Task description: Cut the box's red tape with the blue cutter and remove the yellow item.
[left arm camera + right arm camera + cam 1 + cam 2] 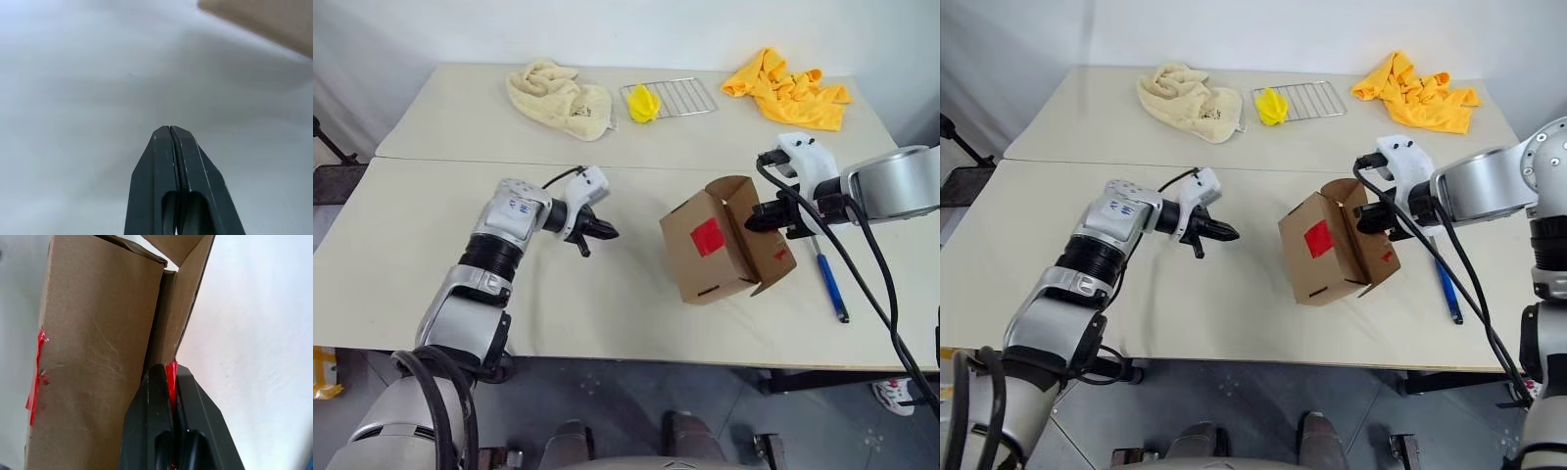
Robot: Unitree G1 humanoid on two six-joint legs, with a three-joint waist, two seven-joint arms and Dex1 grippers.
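Box (720, 250) tilted on the table (431, 284), its open flap pinched by the right gripper (756, 221). Left gripper (610, 233) closed, empty, well apart. Blue cutter (829, 279) beside the box.

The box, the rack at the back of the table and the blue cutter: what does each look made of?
The box: brown cardboard, matte, with creased faces and folded flaps, and glossy red tape on it. The rack: thin metal wire by the look, a pale open grid. The blue cutter: probably plastic, a smooth blue stick with a dark end; too small to be sure.
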